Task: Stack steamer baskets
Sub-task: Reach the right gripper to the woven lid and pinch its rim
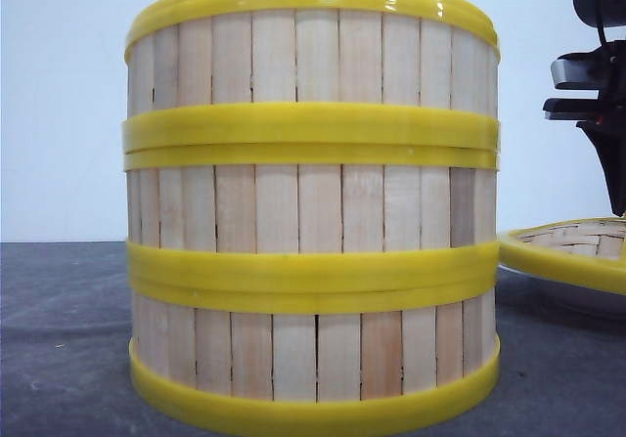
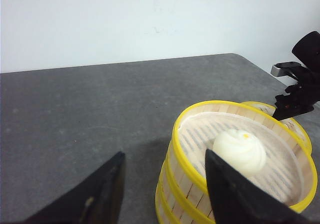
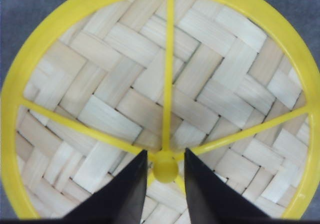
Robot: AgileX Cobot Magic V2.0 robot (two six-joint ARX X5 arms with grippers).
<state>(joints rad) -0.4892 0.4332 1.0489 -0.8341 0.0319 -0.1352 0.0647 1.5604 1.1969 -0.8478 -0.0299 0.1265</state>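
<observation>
Three round slatted-wood steamer baskets with glossy yellow rims (image 1: pixel 311 202) already stacked as one straight column on the dark grey bench (image 2: pixel 90 114), just beside the left gripper (image 2: pixel 165 191) and a bit below it. Top one open, with a white swirled bun (image 2: pixel 239 151) sitting on its mesh floor.

Left gripper spread wide, holding nothing, one finger overlapping the stack's rim in the wrist view. Can't tell whether that's actual contact or just the angle.

Right gripper (image 3: pixel 165 184) hanging directly over the flat woven lid with yellow spokes (image 3: pixel 165 83), fingers straddling the little yellow centre knob (image 3: pixel 165 166) with a slim gap either side. Not clamped yet, by the look of it.

Possible trouble from here:
- Closing a touch off-centre on that knob, glossy plastic, so probably slippery. Lid tilting or dropping out on the lift.
- Lid already resting tilted on something pale underneath in the front view, so a crooked pickup seems likely.
- Swinging the lid across low and clipping the top rim. Tall column, probably easy to shove sideways.
- Left gripper moving while so close to the stack and nudging it, bun included.
</observation>
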